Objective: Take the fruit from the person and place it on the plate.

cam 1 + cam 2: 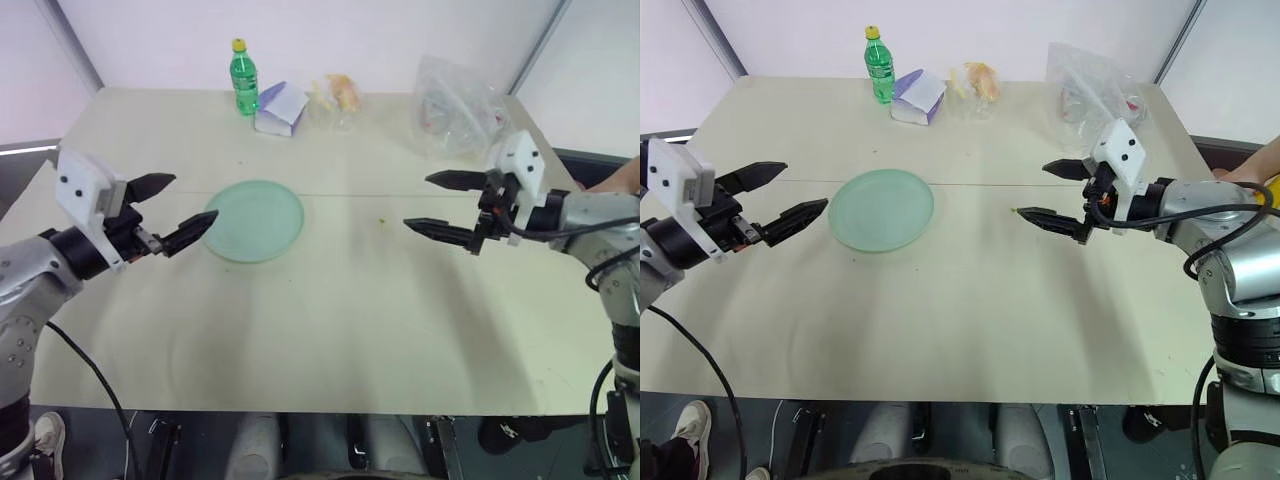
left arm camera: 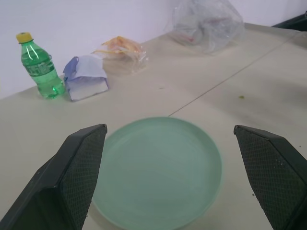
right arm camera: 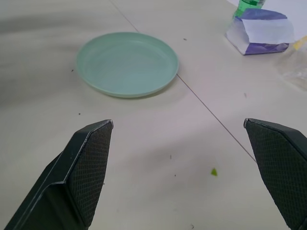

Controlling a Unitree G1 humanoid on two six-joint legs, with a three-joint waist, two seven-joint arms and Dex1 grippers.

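Left eye view: both grippers, left [image 1: 182,207] and right [image 1: 438,203], fingers apart, empty; plate [image 1: 256,220] bare ahead of left fingertips; awaiting handover.

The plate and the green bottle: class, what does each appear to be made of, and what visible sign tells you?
The plate: probably plastic, pale green, opaque, with a soft matte sheen. The green bottle: likely clear-tinted plastic, glossy, with highlights on it, a yellow screw cap and a printed label.
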